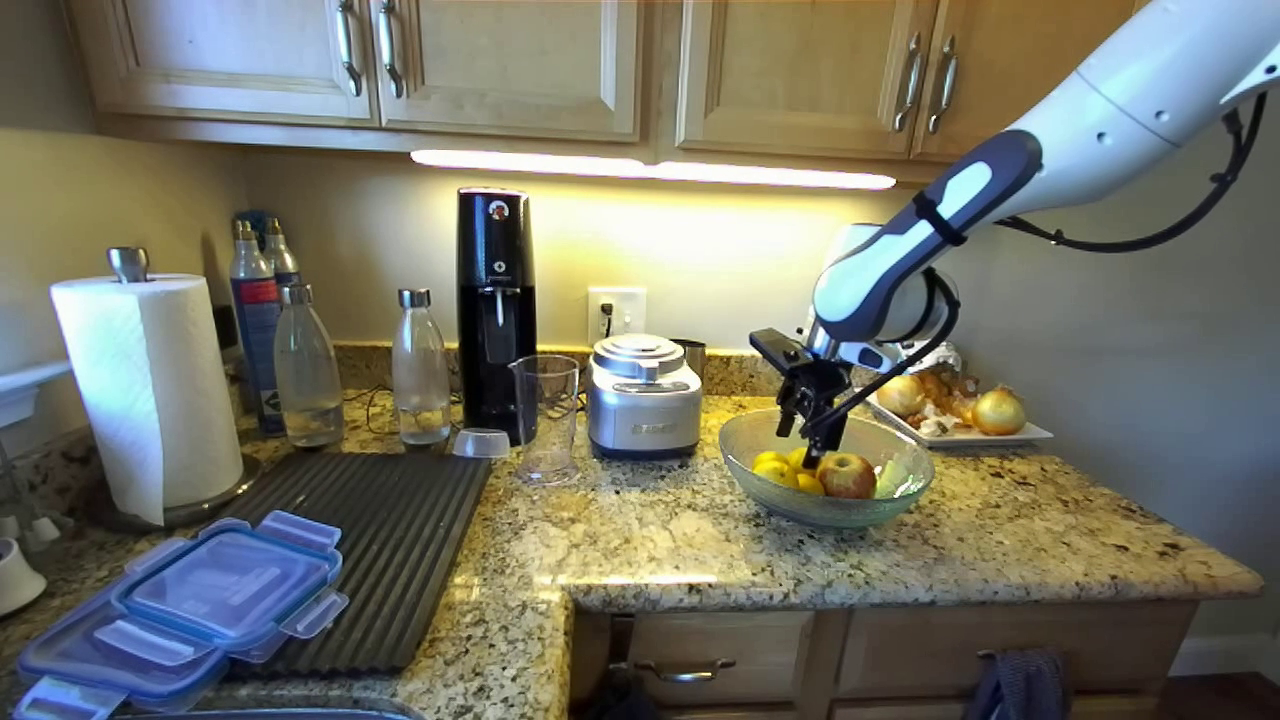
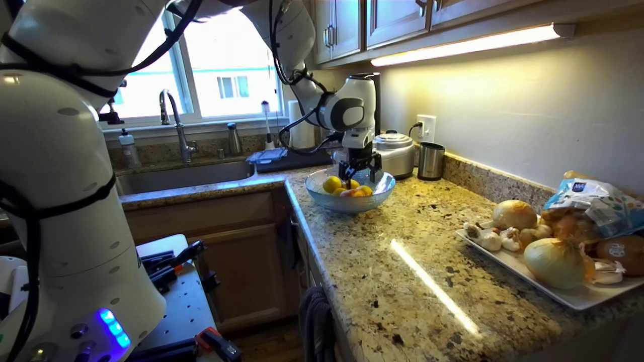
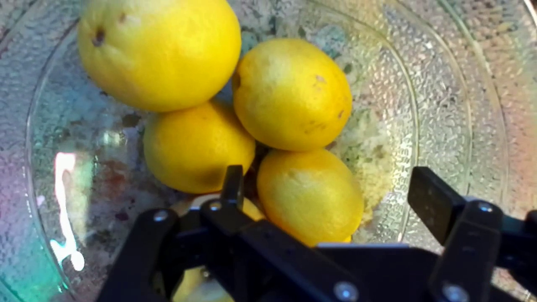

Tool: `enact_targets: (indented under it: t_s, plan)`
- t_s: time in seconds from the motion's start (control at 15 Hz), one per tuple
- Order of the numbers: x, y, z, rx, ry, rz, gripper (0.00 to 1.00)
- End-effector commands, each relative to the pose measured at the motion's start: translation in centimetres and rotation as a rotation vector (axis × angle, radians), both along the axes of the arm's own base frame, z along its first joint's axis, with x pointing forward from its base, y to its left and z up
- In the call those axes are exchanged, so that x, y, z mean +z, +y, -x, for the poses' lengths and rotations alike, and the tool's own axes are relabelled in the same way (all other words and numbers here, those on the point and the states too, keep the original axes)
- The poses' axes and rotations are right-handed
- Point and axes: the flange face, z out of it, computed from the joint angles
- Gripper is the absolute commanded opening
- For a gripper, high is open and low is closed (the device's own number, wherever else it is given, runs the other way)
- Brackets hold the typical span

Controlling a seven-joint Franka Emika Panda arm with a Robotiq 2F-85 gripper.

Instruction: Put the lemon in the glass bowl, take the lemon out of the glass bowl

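Observation:
The wide clear glass bowl point(image 1: 838, 512) stands on the counter and also shows in an exterior view point(image 2: 352, 204). Several yellow lemons point(image 1: 776, 472) lie in it beside a red-yellow apple point(image 1: 847, 477). My gripper point(image 1: 800, 442) points down inside the bowl over the fruit; it also shows in an exterior view point(image 2: 361, 179). In the wrist view my open gripper point(image 3: 333, 184) has one finger on each side of the nearest lemon point(image 3: 310, 197). The right finger is clear of it; whether the left finger touches it I cannot tell. The gripper hides the fruit below.
A silver-white cooker point(image 1: 645, 415) stands beside the bowl, with a steel tumbler point(image 2: 431, 162) by it. A clear pitcher point(image 1: 547, 430) stands further along. A white plate point(image 2: 568, 297) holds onions and garlic. Upper cabinets point(image 1: 800, 80) hang above the counter.

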Motion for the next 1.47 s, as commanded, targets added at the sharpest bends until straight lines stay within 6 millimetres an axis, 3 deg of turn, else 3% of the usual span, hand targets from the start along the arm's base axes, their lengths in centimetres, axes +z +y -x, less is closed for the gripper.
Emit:
enact_targets:
  t_s: [0.0, 0.27, 0.47, 0.73, 1.4]
  plan:
    - [-0.7, 0.0, -0.4, -0.041, 0.01, 0.014, 1.0]
    - [-1.5, -1.0, -0.8, -0.065, 0.015, 0.021, 0.91]
    - [-1.6, -1.2, -0.9, -0.068, 0.013, 0.023, 0.6]
    - [-1.5, -1.1, -0.7, -0.068, 0.021, 0.02, 0.37]
    - [1.8, -0.9, 0.0, -0.035, -0.002, 0.014, 0.31]
